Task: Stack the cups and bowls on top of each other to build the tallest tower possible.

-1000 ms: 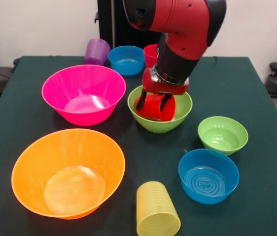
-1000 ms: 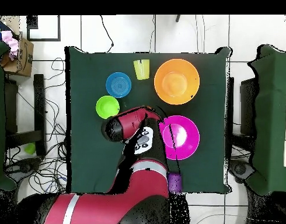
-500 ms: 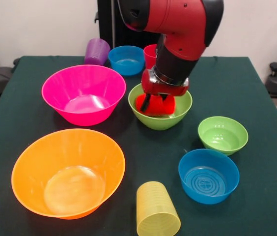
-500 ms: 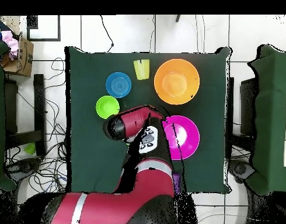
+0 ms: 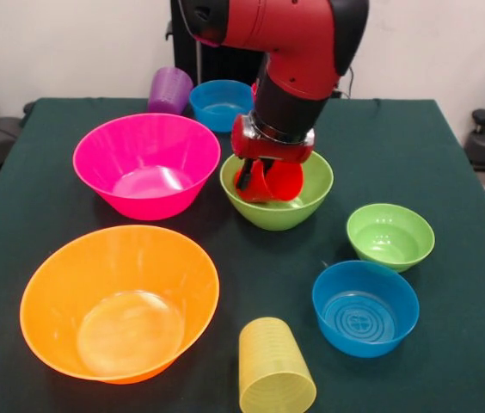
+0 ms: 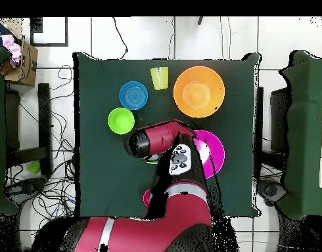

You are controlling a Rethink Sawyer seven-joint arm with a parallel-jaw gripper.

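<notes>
My pincer (image 5: 264, 181) grips the bright red cup (image 5: 279, 182), now tilted and shifted left inside the medium green bowl (image 5: 277, 211) at frame centre; the hot pink bowl (image 5: 146, 163) left awaits, unstacked.

A bright red translucent plastic cup (image 5: 279, 179) sits tilted inside a medium lime green plastic bowl (image 5: 277, 208) at mid-table. A large hot pink bowl (image 5: 146, 163) stands just beside it, a large orange bowl (image 5: 119, 301) nearer the front. A ribbed yellow cup (image 5: 274, 377) lies on its side beside a small blue bowl (image 5: 365, 307) and a small lime green bowl (image 5: 390, 236). A purple cup (image 5: 169, 89) and a second blue bowl (image 5: 220, 104) stand at the back.
</notes>
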